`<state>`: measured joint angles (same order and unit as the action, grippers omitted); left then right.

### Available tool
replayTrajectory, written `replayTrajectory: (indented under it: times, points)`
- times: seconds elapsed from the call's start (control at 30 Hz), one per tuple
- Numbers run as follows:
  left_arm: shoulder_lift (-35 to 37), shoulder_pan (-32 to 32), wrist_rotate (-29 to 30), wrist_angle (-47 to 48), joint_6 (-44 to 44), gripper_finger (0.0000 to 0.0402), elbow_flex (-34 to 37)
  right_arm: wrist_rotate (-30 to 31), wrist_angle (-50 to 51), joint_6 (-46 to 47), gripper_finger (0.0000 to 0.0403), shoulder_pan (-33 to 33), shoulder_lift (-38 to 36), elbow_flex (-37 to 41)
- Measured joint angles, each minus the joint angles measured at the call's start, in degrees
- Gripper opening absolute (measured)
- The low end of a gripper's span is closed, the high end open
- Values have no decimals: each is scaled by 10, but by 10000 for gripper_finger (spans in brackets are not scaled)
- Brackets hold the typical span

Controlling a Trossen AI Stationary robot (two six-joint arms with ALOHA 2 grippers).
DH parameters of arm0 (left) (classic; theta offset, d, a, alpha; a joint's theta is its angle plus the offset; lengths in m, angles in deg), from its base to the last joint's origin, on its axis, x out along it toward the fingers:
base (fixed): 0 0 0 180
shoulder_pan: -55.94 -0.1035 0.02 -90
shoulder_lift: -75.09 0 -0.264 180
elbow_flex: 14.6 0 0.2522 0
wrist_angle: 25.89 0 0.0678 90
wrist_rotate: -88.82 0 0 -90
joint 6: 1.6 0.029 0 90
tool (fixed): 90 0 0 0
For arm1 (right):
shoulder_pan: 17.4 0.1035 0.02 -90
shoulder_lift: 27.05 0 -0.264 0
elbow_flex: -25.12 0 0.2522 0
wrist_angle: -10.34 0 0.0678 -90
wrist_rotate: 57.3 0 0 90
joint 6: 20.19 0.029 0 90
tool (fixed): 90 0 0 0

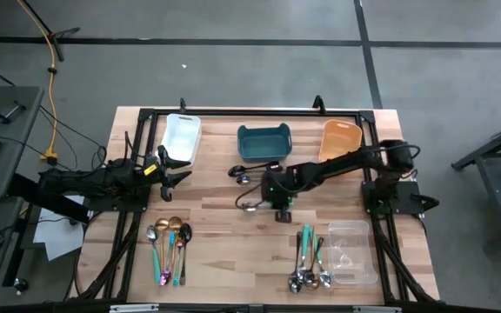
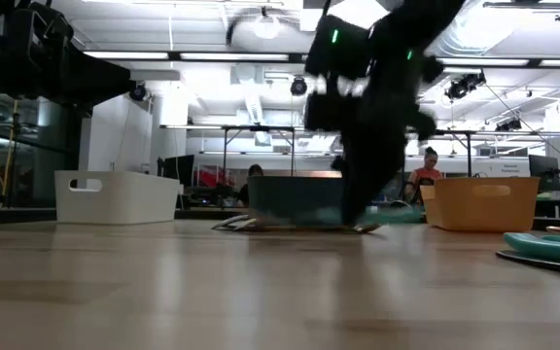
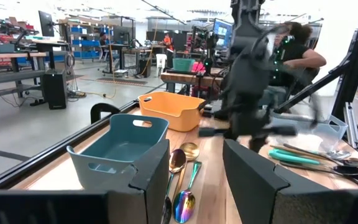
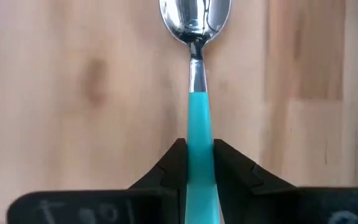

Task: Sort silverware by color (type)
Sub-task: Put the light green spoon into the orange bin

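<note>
Silverware lies in piles on my wooden counter, and no bin holds any yet. My right fingers pinch a shiny teal-handled spoon mid-counter. My left fingers wait open by the white bin.

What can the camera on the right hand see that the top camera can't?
Only the right wrist view shows the right gripper pinching a spoon's teal handle, with its silver bowl held off the wood. Only the high view shows the white bin, teal bin, orange bin, clear bin, both spoon piles and the left gripper waiting, open. Both show the wooden table.
</note>
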<state>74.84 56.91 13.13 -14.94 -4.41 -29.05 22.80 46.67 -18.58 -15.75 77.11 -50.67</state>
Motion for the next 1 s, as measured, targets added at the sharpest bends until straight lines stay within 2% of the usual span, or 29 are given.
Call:
replayTrajectory:
  times: [0.17, 0.37, 0.5, 0.6, 0.67, 0.73, 1.0]
  points:
    - [0, 0, 0, 0, 0, 145, 0, 29, -8, 45, 48, 43, -75, 52]
    - [0, 0, 0, 0, 0, 145, 0, 124, -103, 164, 48, 109, -205, 194]
    - [0, 0, 0, 0, 0, 145, 0, 252, -256, 233, 48, 148, -291, 285]
    - [0, 0, 0, 0, 0, 145, 0, 356, -401, 240, 48, 170, -329, 340]
    - [0, 0, 0, 0, 0, 145, 0, 395, -485, 235, 48, 177, -342, 364]
    - [0, 0, 0, 0, 0, 145, 0, 403, -524, 228, 48, 177, -344, 379]
    - [0, 0, 0, 0, 0, 145, 0, 406, -533, 214, 48, 166, -343, 371]
